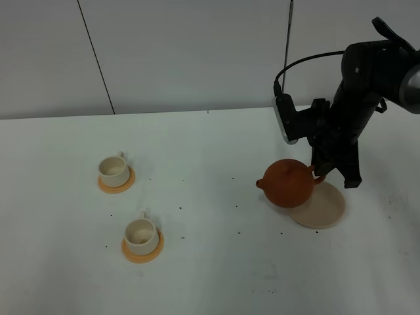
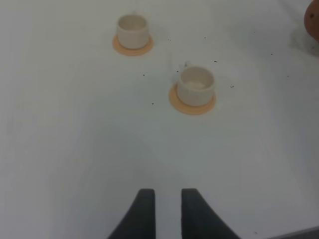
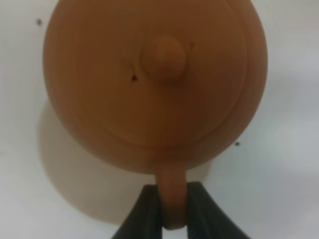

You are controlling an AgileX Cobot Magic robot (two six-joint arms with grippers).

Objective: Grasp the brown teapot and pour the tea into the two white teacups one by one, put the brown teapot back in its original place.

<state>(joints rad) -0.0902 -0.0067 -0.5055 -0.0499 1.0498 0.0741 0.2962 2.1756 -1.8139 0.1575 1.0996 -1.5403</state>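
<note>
On the right half of the white table [image 1: 216, 275], the right gripper [image 1: 319, 174] is clenched on the brown teapot [image 1: 287, 184], grasping it by the loop handle [image 3: 171, 199]. Wrist view: both dark fingers [image 3: 142, 216] press the handle from either side, and the pot body sits directly ahead of the fingertips, lid knob [image 3: 163, 57] centered and facing the camera. High view: the gripper comes down from above on the pot's right side, the handle end, while the spout [image 1: 260, 184] points left toward the cups. Pot looks upright and overlaps the left edge of the beige coaster [image 1: 325, 210], with most of the disc exposed to its right; can't tell if the base touches the disc. On the left half, well apart from the pot, the far teacup [image 1: 113, 170] and near teacup [image 1: 140, 233] each stand upright on an orange-tan saucer [image 1: 117, 187]. Left gripper [image 2: 167, 211] shows only in its own wrist view: released, small gap between its fingers [image 2: 144, 209], nothing in it, above bare table with both cups ahead of it, the near teacup [image 2: 196, 84] closer than the far teacup [image 2: 132, 31]. A sliver of the pot shows at that view's edge [image 2: 313, 20]. Small dark specks [image 1: 233, 178] are scattered on the table between the cups and the pot.
</note>
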